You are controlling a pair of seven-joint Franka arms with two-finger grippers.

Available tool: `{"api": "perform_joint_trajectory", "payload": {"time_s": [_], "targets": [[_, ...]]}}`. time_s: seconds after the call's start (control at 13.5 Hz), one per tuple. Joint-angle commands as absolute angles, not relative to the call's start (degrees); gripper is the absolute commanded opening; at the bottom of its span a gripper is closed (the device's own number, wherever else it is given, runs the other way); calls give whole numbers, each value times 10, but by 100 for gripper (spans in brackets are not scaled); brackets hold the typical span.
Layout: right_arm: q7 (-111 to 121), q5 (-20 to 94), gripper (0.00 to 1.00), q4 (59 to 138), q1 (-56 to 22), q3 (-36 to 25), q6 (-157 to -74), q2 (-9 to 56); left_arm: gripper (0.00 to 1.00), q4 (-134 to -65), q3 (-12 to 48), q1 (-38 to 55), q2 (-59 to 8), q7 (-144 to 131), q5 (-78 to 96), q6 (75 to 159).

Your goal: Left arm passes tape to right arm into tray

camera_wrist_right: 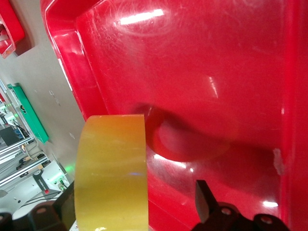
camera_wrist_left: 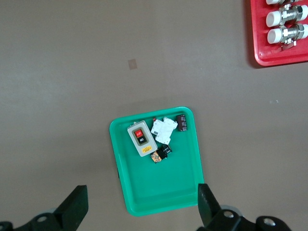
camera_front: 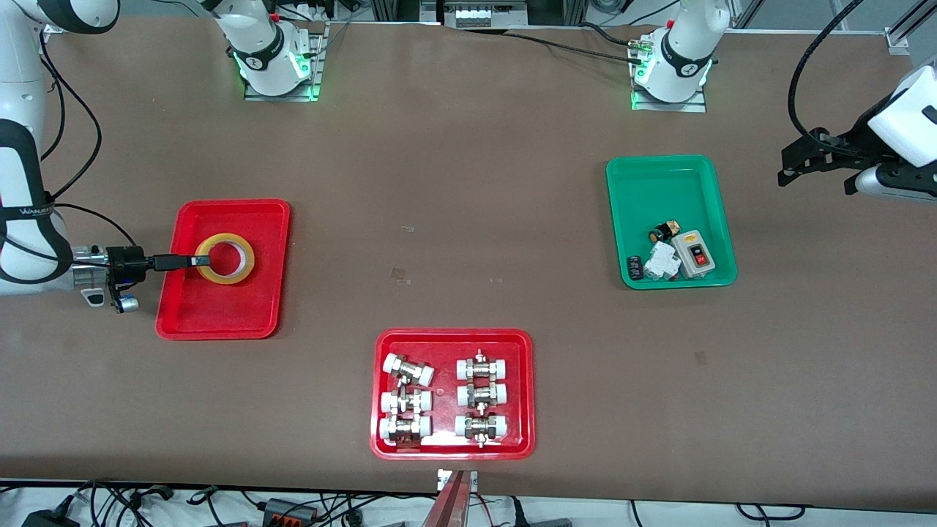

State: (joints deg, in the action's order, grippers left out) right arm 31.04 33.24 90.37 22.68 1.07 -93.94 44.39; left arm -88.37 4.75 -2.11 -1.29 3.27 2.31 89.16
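You can see the tape (camera_front: 225,258) tilted in the plain red tray (camera_front: 219,315) at the right arm's end of the surface (camera_front: 468,183). The right jaws (camera_front: 199,260) are low over that tray, and they are spread apart, not pinching anything. One finger (camera_wrist_right: 204,199) is on one side of the yellow roll's wall and the other finger on the other side, so the wall sits between the jaws. On the right arm (camera_front: 25,212) you can read the word "WANJET" or close to it. The left jaws (camera_front: 794,165) are up in the air at the left arm's end, and they are spread wide with nothing in them. Below the left jaws sits the green tray (camera_wrist_left: 144,197), with a grey switch box (camera_wrist_left: 141,139) in it that has a red button. Most of the writing on that box is too small to read. The red tray with metal fittings (camera_front: 454,446) sits nearest the front camera.
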Motion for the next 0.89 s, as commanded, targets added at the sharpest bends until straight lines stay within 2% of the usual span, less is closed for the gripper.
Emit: {"api": "perform_joint_trajectory", "payload": {"time_s": [0.0,0.22,0.44,0.67,0.81], "targets": [[327,320,100,903,233,25,-938,441,100,-889,49,-25,-11,36,9,902],[369,285,100,903,228,25,-994,439,100,-886,50,-24,-12,38,-7,900],[363,225,100,903,209,25,-1013,432,100,-884,50,-24,-12,40,-7,896],[295,204,100,897,171,19,-1009,385,100,-883,50,-23,-12,39,-7,894],[196,151,100,884,138,24,-1005,337,100,-883,50,-23,-12,39,-7,893]]}}
